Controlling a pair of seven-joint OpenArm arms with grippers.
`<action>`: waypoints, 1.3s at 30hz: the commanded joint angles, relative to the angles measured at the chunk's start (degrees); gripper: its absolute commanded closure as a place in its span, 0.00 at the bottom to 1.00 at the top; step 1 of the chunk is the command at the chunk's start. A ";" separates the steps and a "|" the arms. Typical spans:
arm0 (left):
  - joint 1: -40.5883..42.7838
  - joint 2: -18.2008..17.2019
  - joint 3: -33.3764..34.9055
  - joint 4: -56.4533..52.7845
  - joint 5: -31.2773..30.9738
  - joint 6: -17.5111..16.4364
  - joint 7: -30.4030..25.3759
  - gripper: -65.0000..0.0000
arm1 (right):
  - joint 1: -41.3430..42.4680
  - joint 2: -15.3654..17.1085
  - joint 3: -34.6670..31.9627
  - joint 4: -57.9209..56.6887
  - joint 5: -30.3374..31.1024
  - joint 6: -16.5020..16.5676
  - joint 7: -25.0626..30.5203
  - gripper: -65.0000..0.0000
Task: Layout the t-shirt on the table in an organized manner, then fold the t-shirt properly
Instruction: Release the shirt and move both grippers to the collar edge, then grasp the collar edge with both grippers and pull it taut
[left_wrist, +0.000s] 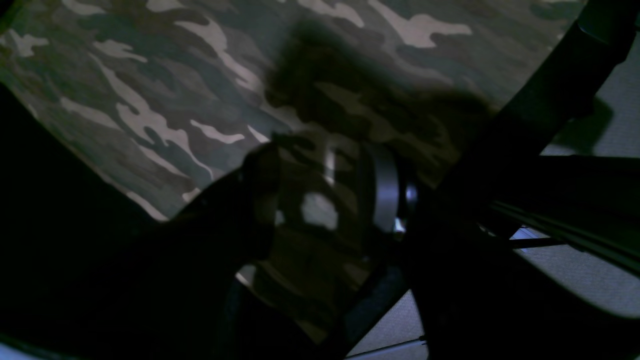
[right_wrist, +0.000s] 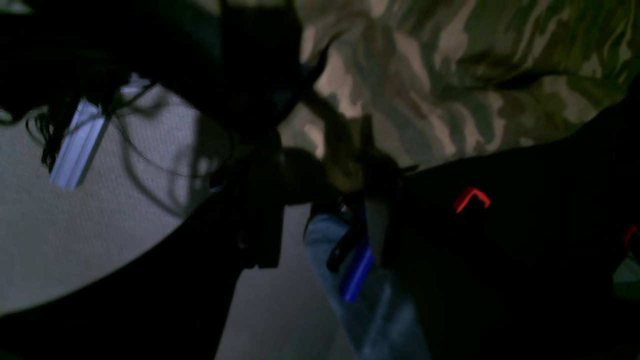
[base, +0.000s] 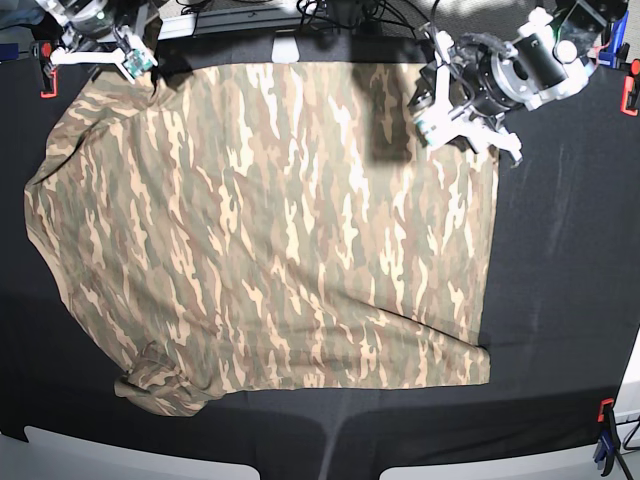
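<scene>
The camouflage t-shirt (base: 270, 230) lies spread nearly flat on the black table (base: 560, 300), with one sleeve bunched at its near left corner (base: 160, 385). My left gripper (base: 455, 120) hovers over the shirt's far right corner. In the left wrist view its jaws (left_wrist: 320, 200) stand apart, and shirt fabric (left_wrist: 150, 100) shows between and beyond them. My right gripper (base: 110, 58) is at the far left corner. In the right wrist view its jaws (right_wrist: 320, 200) are also apart, and a tip of the shirt (right_wrist: 450, 75) reaches between them.
Red clamps (base: 45, 70) (base: 630, 95) grip the table's far corners, and another clamp (base: 605, 415) sits near the front right. Cables and a rail run behind the far edge (base: 300, 15). Grey floor (left_wrist: 575, 270) lies just past the table edge beside both grippers.
</scene>
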 joint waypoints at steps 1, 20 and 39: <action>-0.17 -0.35 -0.35 1.20 -0.02 0.04 -0.94 0.65 | 0.02 0.44 0.35 -0.22 0.52 -1.95 0.76 0.62; -0.09 -0.55 -0.35 1.09 8.20 0.02 5.60 0.65 | 3.45 0.00 0.13 -8.39 9.07 -7.17 0.28 0.62; 17.44 -8.02 -0.31 1.09 29.94 9.01 -8.50 0.64 | 3.50 0.07 0.13 -8.39 8.44 -7.15 0.26 0.62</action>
